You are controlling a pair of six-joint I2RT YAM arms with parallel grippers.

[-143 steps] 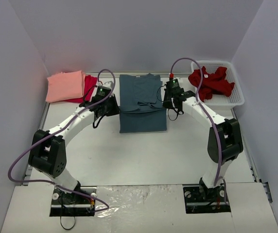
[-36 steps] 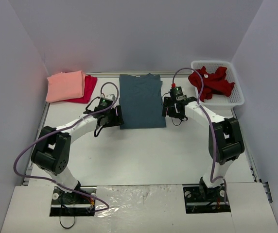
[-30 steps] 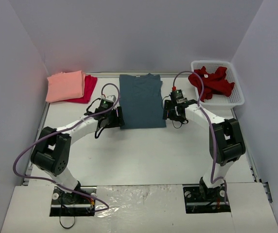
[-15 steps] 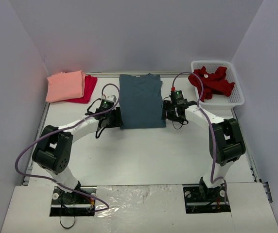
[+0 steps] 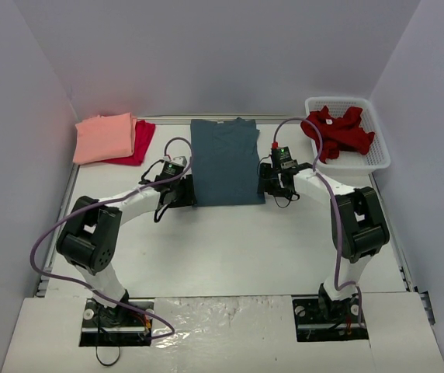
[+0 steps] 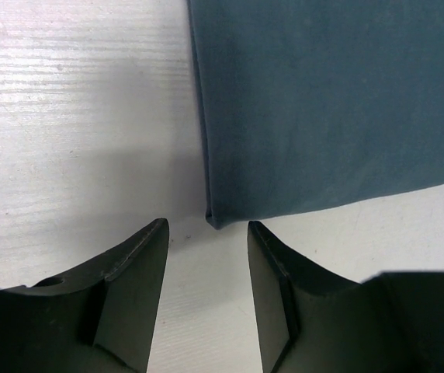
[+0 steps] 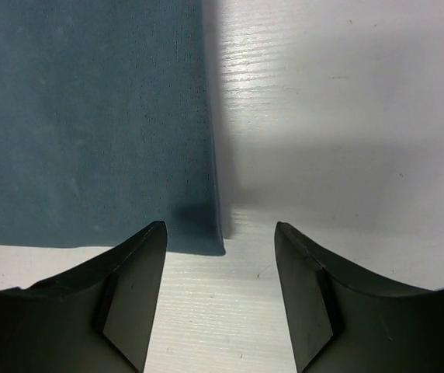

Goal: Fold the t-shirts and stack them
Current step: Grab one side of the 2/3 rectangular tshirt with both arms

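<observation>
Top external shows us the slate-blue t-shirt (image 5: 223, 163) lying flat in the middle of the worktop (image 5: 230, 241). Our left pincer (image 6: 206, 223) and right pincer (image 7: 220, 224) both stand open, empty, at its near corners.

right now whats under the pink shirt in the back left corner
A red shirt lies under the pink shirt, its right side sticking out. The rest is covered, so its fold cannot be seen.
</observation>
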